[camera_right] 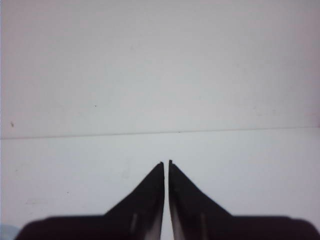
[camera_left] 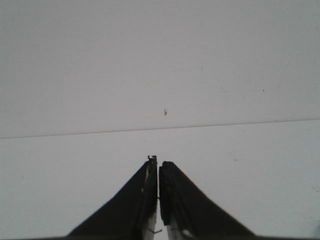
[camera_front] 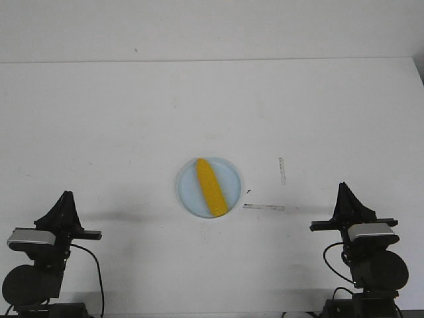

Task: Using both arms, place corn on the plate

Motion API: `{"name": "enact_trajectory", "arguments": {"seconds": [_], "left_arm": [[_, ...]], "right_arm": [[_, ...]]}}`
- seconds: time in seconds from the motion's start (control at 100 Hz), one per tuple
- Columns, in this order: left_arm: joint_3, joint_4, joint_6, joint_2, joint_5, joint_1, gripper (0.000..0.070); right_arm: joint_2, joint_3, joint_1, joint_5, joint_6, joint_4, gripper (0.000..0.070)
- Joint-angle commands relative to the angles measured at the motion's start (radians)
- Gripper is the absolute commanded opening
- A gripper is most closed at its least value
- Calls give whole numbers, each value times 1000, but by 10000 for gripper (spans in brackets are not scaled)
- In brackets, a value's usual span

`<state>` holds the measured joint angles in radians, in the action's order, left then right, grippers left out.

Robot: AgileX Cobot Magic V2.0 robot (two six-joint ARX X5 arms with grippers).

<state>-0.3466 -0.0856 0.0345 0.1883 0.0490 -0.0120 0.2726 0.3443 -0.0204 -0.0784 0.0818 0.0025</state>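
The yellow-orange corn [camera_front: 211,186] lies inside the pale blue plate [camera_front: 187,192] near the middle of the white table, its tapered end toward the far side. My left gripper [camera_front: 66,197] rests at the near left, well away from the plate, its jaws shut with nothing between them [camera_left: 158,162]. At the near right my right gripper [camera_front: 344,187] is also shut and empty [camera_right: 166,162]. Neither wrist view shows the corn, and each shows only an edge of the plate.
Two strips of tape [camera_front: 264,207] [camera_front: 281,170] lie on the table just right of the plate. The table's far edge [camera_front: 212,61] meets a white wall. Both arm bases [camera_front: 33,265] [camera_front: 371,258] stand at the near edge.
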Motion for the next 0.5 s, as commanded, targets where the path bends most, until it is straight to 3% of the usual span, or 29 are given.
{"name": "enact_trajectory", "arguments": {"seconds": [0.0, 0.33, 0.49], "left_arm": [[-5, -13, 2, -2, 0, 2, 1], [30, -18, 3, -2, -19, 48, 1], [117, -99, -2, -10, -34, 51, 1]], "right_arm": [[2, 3, 1, 0, -4, 12, 14], [2, 3, 1, 0, -4, 12, 14], [2, 3, 1, 0, -4, 12, 14]]}}
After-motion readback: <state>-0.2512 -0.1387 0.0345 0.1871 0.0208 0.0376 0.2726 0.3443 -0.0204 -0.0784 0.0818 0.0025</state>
